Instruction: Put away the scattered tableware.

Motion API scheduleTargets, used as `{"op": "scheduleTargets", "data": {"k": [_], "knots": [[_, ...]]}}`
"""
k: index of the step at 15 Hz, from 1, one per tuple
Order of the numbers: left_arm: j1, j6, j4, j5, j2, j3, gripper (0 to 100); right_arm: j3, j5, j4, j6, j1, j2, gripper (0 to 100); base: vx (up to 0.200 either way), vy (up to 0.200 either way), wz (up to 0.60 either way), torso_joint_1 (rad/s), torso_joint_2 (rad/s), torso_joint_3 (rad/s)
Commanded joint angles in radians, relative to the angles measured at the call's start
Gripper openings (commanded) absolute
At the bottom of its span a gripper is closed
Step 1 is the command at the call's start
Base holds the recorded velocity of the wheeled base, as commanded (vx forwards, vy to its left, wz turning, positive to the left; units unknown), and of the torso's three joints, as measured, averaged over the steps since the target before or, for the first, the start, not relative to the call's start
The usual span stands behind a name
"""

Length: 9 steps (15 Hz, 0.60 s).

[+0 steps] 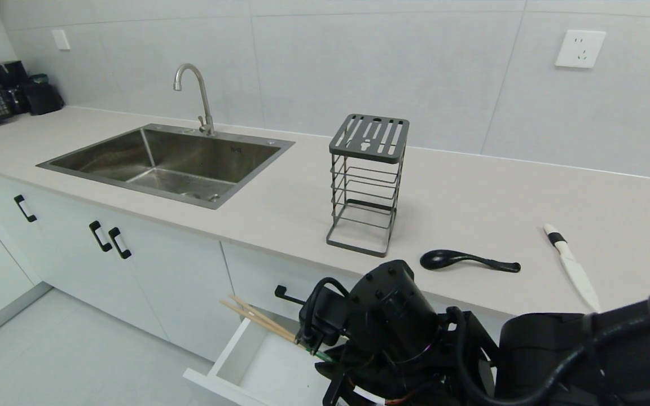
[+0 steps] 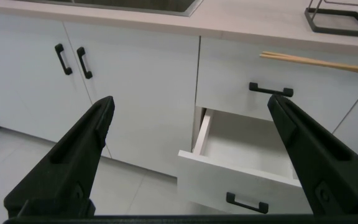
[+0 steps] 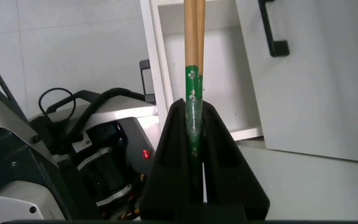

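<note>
Kitchen worktop [image 1: 500,192] seen from above, with white cupboards below it. The right gripper [image 3: 194,115] is closed on a pair of wooden chopsticks [image 3: 194,37], its two fingers pinching their green-patterned ends. In the head view the chopsticks [image 1: 260,318] jut towards 10 o'clock from that gripper [image 1: 307,341], over the left side wall of an open white drawer [image 1: 229,352]. The drawer sits under the worktop, at about 7 o'clock from a dark wire rack [image 1: 367,186].

The left gripper [image 2: 191,102] is spread wide and holds nothing. It hangs in front of the cupboards, facing the open drawer [image 2: 204,134], with the chopsticks [image 2: 316,61] above and beyond it.

The rack stands upright near the middle of the worktop. A black spoon [image 1: 466,260] lies flat at about 4 o'clock from the rack, near the front edge, bowl towards the rack. A white knife [image 1: 572,268] lies at 3 o'clock from the spoon, apart from it, its blade pointing to the front edge.

A steel sink [image 1: 212,155] is set into the worktop at 9 o'clock from the rack, with a curved tap [image 1: 205,107] at its back rim.
</note>
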Motion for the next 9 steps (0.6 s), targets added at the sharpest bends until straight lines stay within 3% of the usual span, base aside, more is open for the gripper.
{"op": "scheduleTargets", "data": {"k": [1, 2, 9], "knots": [[0.000, 0.000, 0.000, 0.000, 0.001, 0.000, 100, -0.001, -0.001, 0.001, 0.000, 0.002, 0.015, 0, 0.000, 0.000, 0.00, -0.076, 0.12, 0.061], [0.000, 0.000, 0.000, 0.000, 0.001, 0.000, 100, -0.012, -0.038, 0.002, -0.005, 0.004, 0.042, 0, 0.000, 0.000, 0.00, -0.066, 0.12, 0.066], [0.000, 0.000, -0.002, 0.000, 0.001, 0.000, 100, -0.021, -0.044, -0.002, -0.028, 0.000, 0.075, 0, 0.000, 0.000, 0.00, -0.148, 0.30, 0.147]]}}
